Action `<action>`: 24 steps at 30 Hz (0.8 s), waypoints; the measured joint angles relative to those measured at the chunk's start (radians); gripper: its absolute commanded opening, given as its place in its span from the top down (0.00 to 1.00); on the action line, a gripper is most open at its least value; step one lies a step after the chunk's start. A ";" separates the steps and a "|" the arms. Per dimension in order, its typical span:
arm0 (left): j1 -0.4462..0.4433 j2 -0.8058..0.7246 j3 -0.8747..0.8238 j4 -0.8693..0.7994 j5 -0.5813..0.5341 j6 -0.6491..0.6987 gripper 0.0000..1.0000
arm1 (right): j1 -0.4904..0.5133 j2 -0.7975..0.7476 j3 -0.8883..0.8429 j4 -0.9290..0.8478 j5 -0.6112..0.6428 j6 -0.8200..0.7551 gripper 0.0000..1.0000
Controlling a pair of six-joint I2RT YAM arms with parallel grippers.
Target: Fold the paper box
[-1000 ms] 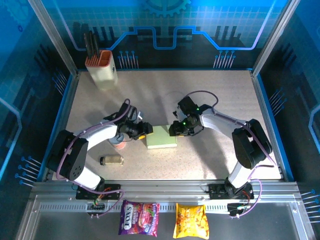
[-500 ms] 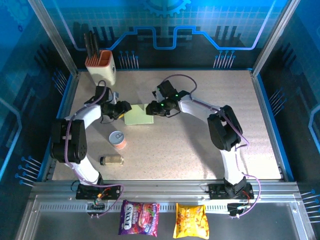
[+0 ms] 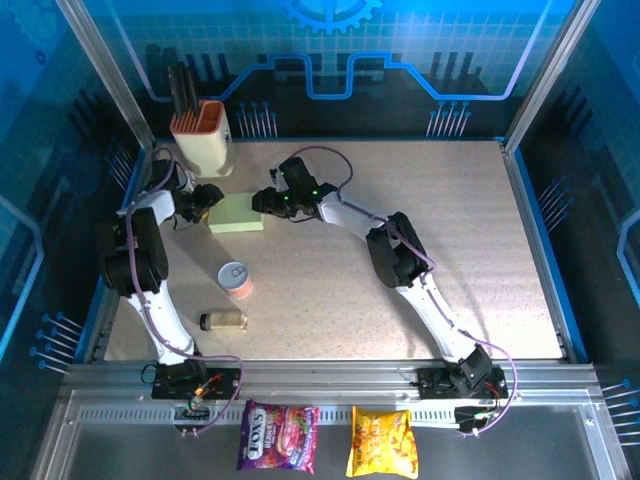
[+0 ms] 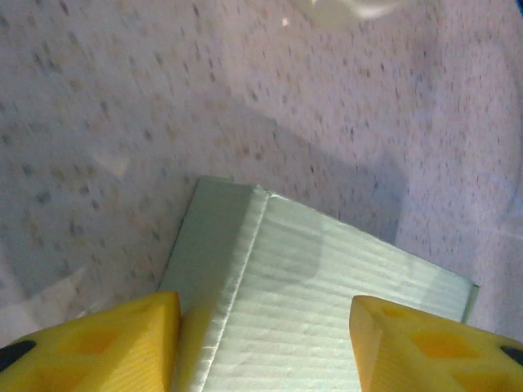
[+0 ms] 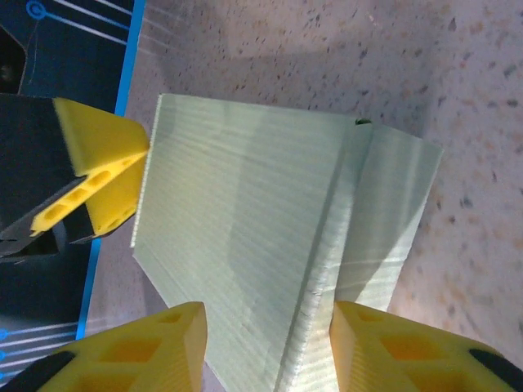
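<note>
Indoors: paper box [image 3: 237, 213], table [image 3: 450, 220], blue walls [image 3: 420, 50]

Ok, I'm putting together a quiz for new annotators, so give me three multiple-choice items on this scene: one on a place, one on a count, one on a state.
1. Where is the paper box?
A) near right corner
B) dead centre
C) far left, beside the cream holder

2. How many snack packets lie below the front rail?
A) one
B) two
C) four

3. The small jar is:
A) lying on its side
B) standing upright
C) inside the holder

Answers: C, it lies close by the holder; B, one purple and one yellow; A, its long side rests on the table.
</note>
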 measured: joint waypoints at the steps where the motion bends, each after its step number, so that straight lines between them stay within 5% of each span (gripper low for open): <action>1: 0.006 0.013 0.018 -0.001 0.002 0.000 0.42 | 0.000 0.023 0.028 0.009 0.000 0.007 0.54; 15: 0.058 0.137 0.165 0.043 0.035 -0.028 0.42 | 0.023 0.176 0.216 0.165 0.090 0.053 0.41; 24: 0.068 0.150 0.168 0.045 0.051 -0.039 0.32 | 0.024 0.208 0.265 0.190 0.113 0.034 0.19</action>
